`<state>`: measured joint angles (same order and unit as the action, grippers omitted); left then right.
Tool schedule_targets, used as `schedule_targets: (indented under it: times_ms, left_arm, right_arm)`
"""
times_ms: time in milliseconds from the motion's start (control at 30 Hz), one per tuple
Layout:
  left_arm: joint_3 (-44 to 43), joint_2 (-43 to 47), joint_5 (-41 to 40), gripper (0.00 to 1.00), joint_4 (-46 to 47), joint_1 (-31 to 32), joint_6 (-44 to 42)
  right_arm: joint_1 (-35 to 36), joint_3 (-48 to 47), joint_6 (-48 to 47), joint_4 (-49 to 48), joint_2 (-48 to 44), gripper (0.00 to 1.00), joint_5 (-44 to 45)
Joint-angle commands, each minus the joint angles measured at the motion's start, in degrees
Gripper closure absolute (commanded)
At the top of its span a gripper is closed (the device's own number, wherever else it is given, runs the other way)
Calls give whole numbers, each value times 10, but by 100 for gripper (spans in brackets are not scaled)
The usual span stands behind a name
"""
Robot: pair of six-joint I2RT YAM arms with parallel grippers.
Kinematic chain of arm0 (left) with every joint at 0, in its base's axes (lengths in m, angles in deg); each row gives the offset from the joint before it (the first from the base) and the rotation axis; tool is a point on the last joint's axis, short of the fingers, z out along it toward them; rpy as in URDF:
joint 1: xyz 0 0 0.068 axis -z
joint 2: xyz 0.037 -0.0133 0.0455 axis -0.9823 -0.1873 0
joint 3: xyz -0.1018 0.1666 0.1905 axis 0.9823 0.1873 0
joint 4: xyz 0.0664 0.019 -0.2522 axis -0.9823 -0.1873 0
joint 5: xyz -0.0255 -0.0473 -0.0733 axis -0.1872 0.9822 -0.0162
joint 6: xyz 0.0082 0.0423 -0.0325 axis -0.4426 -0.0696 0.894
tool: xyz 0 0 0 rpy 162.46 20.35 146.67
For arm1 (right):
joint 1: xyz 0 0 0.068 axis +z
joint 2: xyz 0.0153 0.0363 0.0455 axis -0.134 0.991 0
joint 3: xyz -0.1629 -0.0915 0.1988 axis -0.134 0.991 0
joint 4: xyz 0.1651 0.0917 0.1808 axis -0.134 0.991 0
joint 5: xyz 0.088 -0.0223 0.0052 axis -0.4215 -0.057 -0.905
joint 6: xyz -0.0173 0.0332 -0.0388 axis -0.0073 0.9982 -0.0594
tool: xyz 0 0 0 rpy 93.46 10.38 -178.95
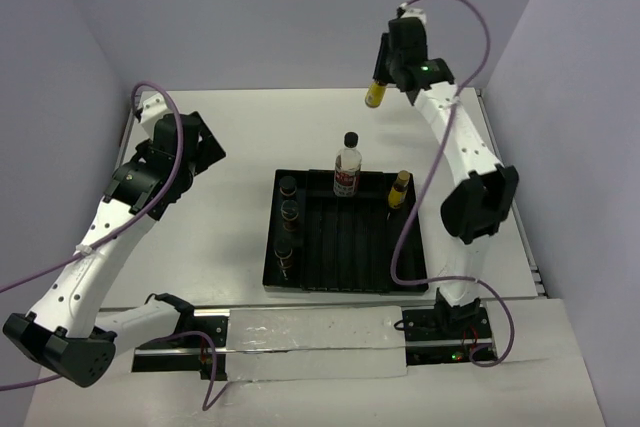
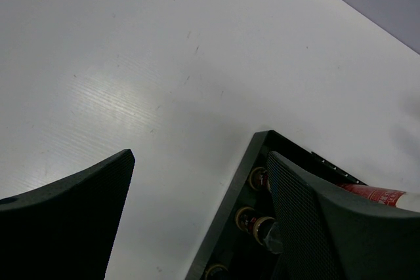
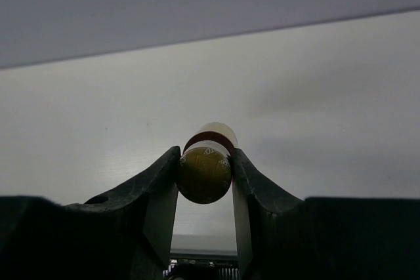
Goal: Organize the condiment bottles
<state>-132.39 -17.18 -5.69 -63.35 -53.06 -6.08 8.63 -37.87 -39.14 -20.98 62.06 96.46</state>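
Near the far desk edge: yellow bottle in the right pincer

Near the far edge of the desk, the right pincer is clenched on a yellow bottle. The wrist view shows both fingers pressing on its sides, with its round end toward the camera. This bottle is well apart from the tray, and bare desk lies all around below it.

Inside the tray, three jars stand in a row along the left rim. The clear bottle stands at the far rim near the middle. A second yellow bottle stands near the far right corner. The middle and near parts of the tray are free.

The left pincer is released, jaws wide, over bare desk to the left of the tray's far left corner.
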Motion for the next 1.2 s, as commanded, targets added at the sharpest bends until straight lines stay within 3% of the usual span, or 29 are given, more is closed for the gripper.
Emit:
schedule_targets:
  times_ms: [0, 267, 600, 1167]
  left_arm:
    - [17, 20, 13, 10, 28, -3, 4]
    - [34, 19, 21, 10, 48, -3, 5]
    - [32, 6, 34, 11, 59, -3, 3]
    - [44, 22, 28, 11, 56, -3, 14]
  right_arm:
    - [-7, 41, 0, -19, -126, 91, 35]
    - [-7, 241, 0, -34, -349, 91, 14]
    - [-4, 392, 0, 7, -565, 91, 2]
    - [34, 554, 0, 140, -694, 91, -63]
